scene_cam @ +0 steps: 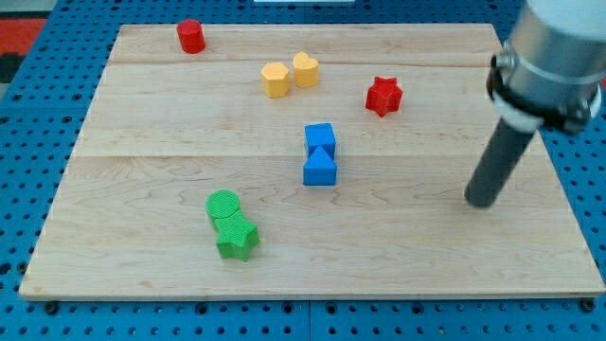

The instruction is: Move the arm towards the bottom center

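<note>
My tip (481, 202) rests on the wooden board (142, 142) at the view's right, well right of all the blocks. There are a blue cube (320, 137) and a blue triangular block (320, 170) touching below it, at the board's centre. A green cylinder (223, 206) and a green star (237, 239) sit together at the lower left of centre. A yellow hexagon (276, 80) and a yellow heart (305, 69) sit side by side near the top. A red star (383, 96) lies at the upper right of centre. A red cylinder (190, 36) stands at the top left.
The arm's grey body (554, 57) hangs over the board's upper right corner. A blue pegboard surface (38, 170) surrounds the board on all sides.
</note>
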Tool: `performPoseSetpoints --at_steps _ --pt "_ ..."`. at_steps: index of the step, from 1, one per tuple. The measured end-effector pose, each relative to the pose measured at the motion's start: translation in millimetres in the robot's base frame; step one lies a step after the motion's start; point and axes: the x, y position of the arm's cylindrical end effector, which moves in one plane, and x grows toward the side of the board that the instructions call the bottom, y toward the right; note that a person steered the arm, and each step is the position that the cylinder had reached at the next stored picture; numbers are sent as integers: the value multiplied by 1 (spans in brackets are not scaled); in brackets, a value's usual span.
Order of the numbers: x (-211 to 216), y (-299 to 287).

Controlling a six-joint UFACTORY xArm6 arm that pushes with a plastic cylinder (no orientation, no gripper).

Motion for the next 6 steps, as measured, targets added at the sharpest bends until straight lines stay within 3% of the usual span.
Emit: performPoseSetpoints --at_steps 1,3,6 --pt "45 -31" --pt "63 -67" --pt "61 -171"
